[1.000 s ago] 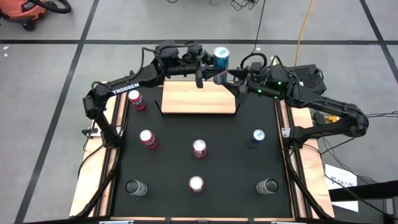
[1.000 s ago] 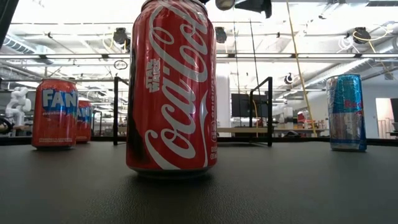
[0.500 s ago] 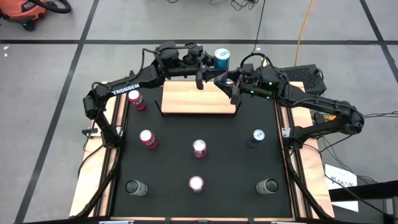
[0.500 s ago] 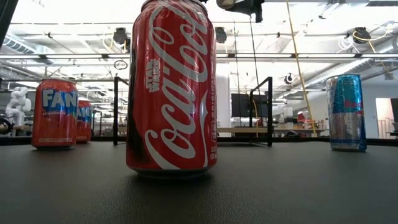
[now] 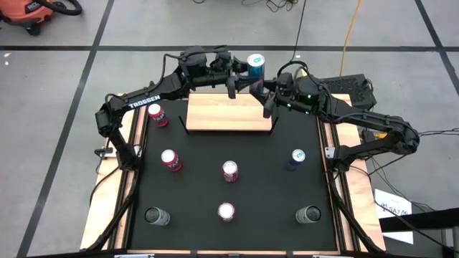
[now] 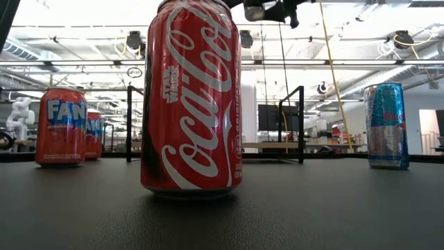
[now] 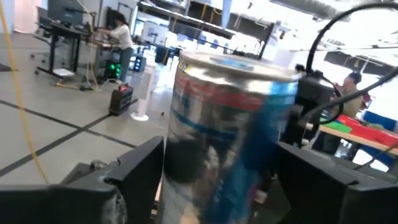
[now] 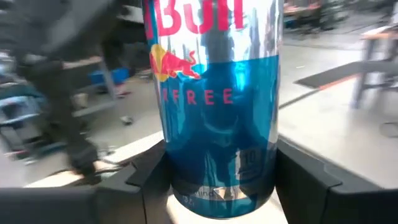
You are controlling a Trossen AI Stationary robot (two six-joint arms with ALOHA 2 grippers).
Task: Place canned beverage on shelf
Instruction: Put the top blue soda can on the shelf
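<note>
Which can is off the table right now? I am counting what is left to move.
The tall blue can held up between both grippers above the shelf's back edge. All the others stand on the black table.

The right gripper (image 5: 264,87) now sits closed in around the blue can (image 5: 254,70), where a second ago it stood off; the left gripper (image 5: 239,79) loosens.

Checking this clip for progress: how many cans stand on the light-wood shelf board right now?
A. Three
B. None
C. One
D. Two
B: in the high view the shelf board is bare, and the blue Red Bull can sits between the left gripper and right gripper at the shelf's far right corner.
</note>
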